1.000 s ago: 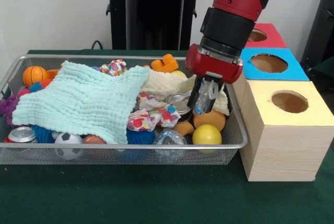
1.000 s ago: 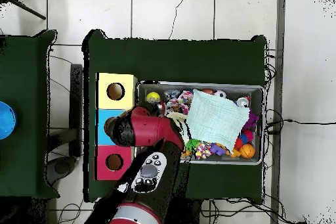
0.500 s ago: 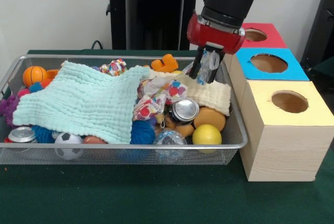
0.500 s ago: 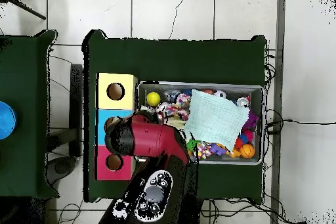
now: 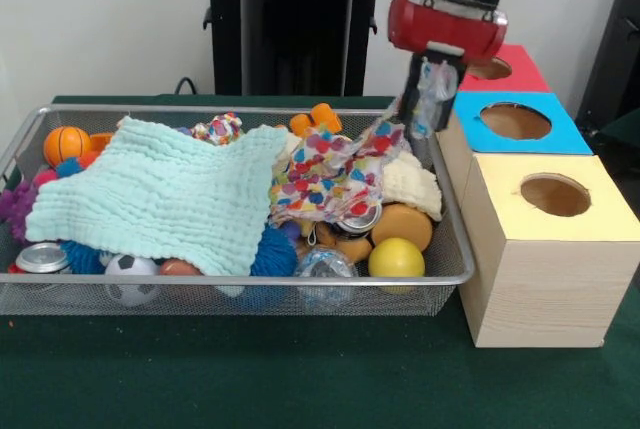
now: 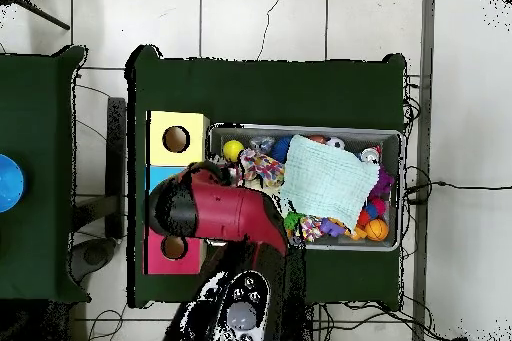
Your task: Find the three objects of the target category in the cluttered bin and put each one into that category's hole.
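My gripper (image 5: 430, 99) hangs above the right end of the wire mesh bin (image 5: 250, 278), beside the blue-topped box. It holds a clear plastic bag; a printed white cloth (image 5: 330, 174), dragged up with it, stretches from the fingers down over the clutter, spread open. A second printed cloth ball (image 5: 218, 129) lies at the bin's back. The yellow-topped box's hole (image 5: 555, 194) is right of the bin. In the overhead view the arm (image 6: 215, 212) hides the gripper; the spread cloth (image 6: 262, 167), another printed cloth (image 6: 325, 227) and the hole (image 6: 176, 139) show.
A mint towel (image 5: 160, 194) covers the bin's left half. A cream towel (image 5: 412, 184), a yellow ball (image 5: 396, 257), a can (image 5: 42, 257) and small balls lie around it. The blue-topped box (image 5: 515, 121) and red-topped box (image 5: 495, 67) stand behind the yellow one.
My gripper has risen out of the bin and moved right toward the boxes. The printed cloth has come up with it and unfurled from a bunch into a sheet.
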Motion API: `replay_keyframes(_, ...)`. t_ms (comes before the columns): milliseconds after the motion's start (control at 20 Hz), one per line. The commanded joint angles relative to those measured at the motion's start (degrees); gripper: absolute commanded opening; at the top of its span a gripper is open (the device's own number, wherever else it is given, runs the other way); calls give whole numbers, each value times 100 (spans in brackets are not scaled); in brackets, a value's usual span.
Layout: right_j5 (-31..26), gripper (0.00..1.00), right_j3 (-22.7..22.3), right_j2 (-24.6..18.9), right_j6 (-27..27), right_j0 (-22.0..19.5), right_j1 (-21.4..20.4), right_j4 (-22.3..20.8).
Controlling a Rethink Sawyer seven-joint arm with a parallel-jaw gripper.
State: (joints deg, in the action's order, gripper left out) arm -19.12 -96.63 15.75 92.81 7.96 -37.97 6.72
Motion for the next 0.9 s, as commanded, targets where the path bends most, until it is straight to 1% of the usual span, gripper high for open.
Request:
replay_keyframes(50, 1316, 0, -2003, -4743, 53, -3186, 726, 879)
replay_keyframes(100, 1380, 0, -2065, -4945, 164, -3314, 784, 793)
replay_keyframes(200, 1190, 0, -2085, -5028, 439, -3347, 701, 696)
replay_keyframes(250, 1091, 0, -2036, -4958, 550, -3300, 632, 590)
replay_keyframes(300, 871, 0, -1911, -4698, 577, -3123, 425, 479)
replay_keyframes(350, 877, 0, -1801, -4592, 561, -3060, 355, 303)
replay_keyframes(450, 739, 0, -1859, -5117, 474, -3462, 619, 286)
replay_keyframes(650, 793, 0, -1975, -6154, 293, -4229, 1318, 199)
replay_keyframes(750, 861, 0, -1960, -6609, 232, -4514, 1764, 129)
replay_keyframes(800, 857, 0, -1923, -6980, 144, -4739, 2240, 117)
replay_keyframes(850, 920, 0, -1899, -7222, 104, -4870, 2570, 68)
replay_keyframes(900, 916, 0, -1877, -7405, 113, -4960, 2785, 65)
